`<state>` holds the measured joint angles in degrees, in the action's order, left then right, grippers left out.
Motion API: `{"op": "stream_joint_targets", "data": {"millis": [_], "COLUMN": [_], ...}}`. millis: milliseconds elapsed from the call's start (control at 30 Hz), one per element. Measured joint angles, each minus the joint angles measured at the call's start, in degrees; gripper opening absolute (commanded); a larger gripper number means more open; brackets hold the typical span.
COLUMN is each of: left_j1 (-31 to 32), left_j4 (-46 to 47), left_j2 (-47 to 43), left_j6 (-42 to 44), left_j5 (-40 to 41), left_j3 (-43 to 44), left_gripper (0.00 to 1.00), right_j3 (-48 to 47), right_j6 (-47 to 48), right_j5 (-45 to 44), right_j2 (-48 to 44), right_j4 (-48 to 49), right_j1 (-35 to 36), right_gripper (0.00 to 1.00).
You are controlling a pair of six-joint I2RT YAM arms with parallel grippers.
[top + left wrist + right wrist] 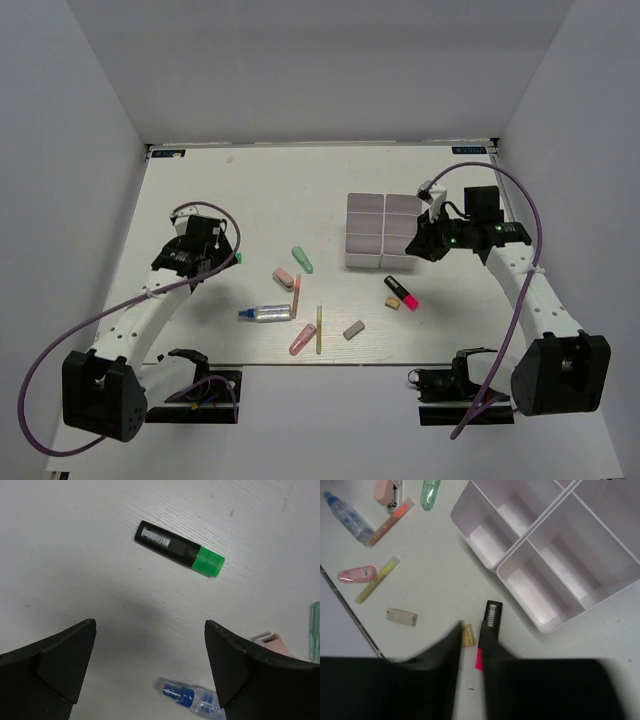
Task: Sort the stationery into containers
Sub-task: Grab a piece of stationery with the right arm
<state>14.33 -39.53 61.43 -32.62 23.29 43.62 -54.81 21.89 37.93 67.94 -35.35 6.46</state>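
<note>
1. The left gripper [150,625] is spread wide, holding nothing, above the table [200,190] well left of the bins [382,231].
2. A black marker with a green cap [180,548] lies flat just ahead of its fingers.
3. The right gripper [471,645] hangs at the bins' right side. Its fingers are blurred, with only a narrow slit between them, so it is slightly open, not clenched.
4. Below it lie a black-pink marker [490,622] and a tan eraser [468,635], just beside each other.
5. All six bins look bare inside.
6. Mid-table lie a green marker [302,260], tube [265,313], pink marker [302,340], yellow stick [319,330], pink stick [296,295] and grey eraser [353,330].
</note>
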Motion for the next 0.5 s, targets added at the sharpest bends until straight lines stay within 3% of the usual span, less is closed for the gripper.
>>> {"op": "stream_joint_targets", "data": {"millis": [33, 133, 200, 300, 367, 400, 433, 467, 500], "left_j1": [-0.33, -1.79, -3.19, -5.07, -5.68, -5.77, -5.77, -5.81, -5.97], "left_j4": [-0.20, -1.53, -2.27, -2.99, -3.82, -4.33, -4.66, -4.61, -4.33], "left_j2": [0.59, 0.76, 0.81, 1.22, 1.51, 1.44, 0.96, -0.02, -1.97], "left_j6": [-1.40, -5.57, -8.33, -11.52, -12.46, -12.74, -12.90, -12.92, -12.90], "left_j5": [0.52, 1.05, 0.92, 0.37, 0.26, 0.26, 0.33, 0.52, 0.66], "left_j3": [0.57, 0.52, 0.46, 0.48, 0.48, 0.48, 0.42, -0.02, -0.98], "left_gripper": [1.00, 0.97, 0.94, 0.93, 0.91, 0.86, 0.83, 0.78, 0.68], "right_j3": [-0.26, 0.11, 0.61, 0.87, 0.85, 0.68, -0.26, -1.97, -4.09], "right_j6": [-0.42, -0.48, -0.39, 0.63, 2.71, 4.39, 6.58, 9.05, 12.76], "right_j5": [0.07, 0.00, 0.02, 1.92, 4.70, 6.19, 7.80, 9.03, 10.38], "right_j2": [0.15, 0.15, 0.15, 0.15, 0.50, 1.05, 2.27, 4.15, 6.25], "right_j4": [0.26, 1.09, 1.40, 1.55, 1.70, 1.31, -0.13, -1.84, -4.35], "right_j1": [-0.09, 0.11, 0.50, 1.27, 2.14, 2.93, 4.15, 5.88, 7.63], "right_gripper": [0.77, 0.84, 0.73, 0.29, 0.10, 0.13, 0.22, 0.44, 0.50]}}
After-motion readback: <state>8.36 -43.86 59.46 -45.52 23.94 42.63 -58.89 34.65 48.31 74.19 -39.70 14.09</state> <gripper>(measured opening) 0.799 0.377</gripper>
